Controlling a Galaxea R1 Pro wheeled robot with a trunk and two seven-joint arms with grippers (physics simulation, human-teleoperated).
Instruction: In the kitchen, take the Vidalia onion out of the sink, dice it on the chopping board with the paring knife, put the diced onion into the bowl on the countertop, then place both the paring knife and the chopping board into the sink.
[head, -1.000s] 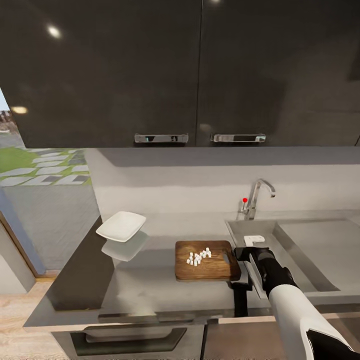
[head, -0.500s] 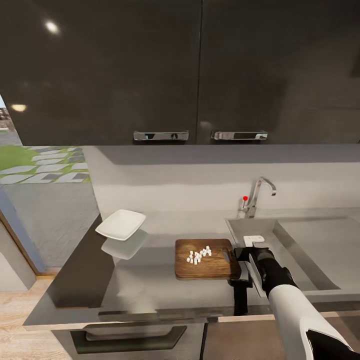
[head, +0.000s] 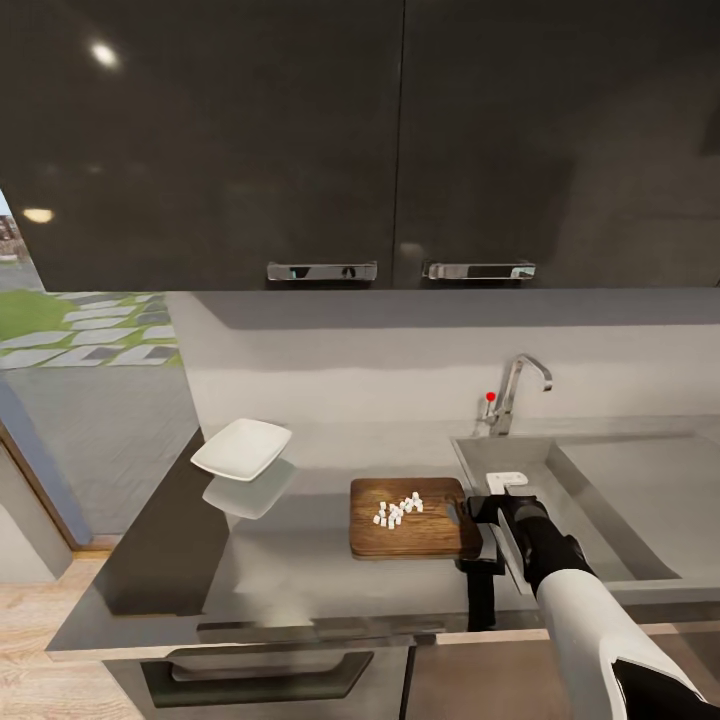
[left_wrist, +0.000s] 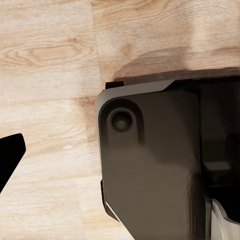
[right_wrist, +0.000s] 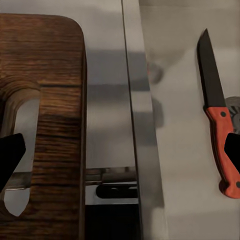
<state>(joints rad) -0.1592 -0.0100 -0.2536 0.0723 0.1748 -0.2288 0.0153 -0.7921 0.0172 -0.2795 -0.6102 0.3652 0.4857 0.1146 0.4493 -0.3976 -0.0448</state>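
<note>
Head view has the board lying flat on the countertop, just left of the sink, with a little pile of white onion dice sitting on it. The bowl is further left and back on the countertop, well apart from the board, with nothing in it as far as I can see. Right arm reaches in from the lower right, and the right gripper hangs at the board's handle end, right over the sink's edge. In the right wrist cam its fingers are spread wide, one dark tip over the board's slot, the other over by the knife, gripping nothing. Knife lies flat inside the sink, red handle, dark blade, well apart from the board. Left wrist cam just gets wooden floor and the robot's dark base; one left fingertip peeks in, so I can't tell whether that claw is released or clenched.
</note>
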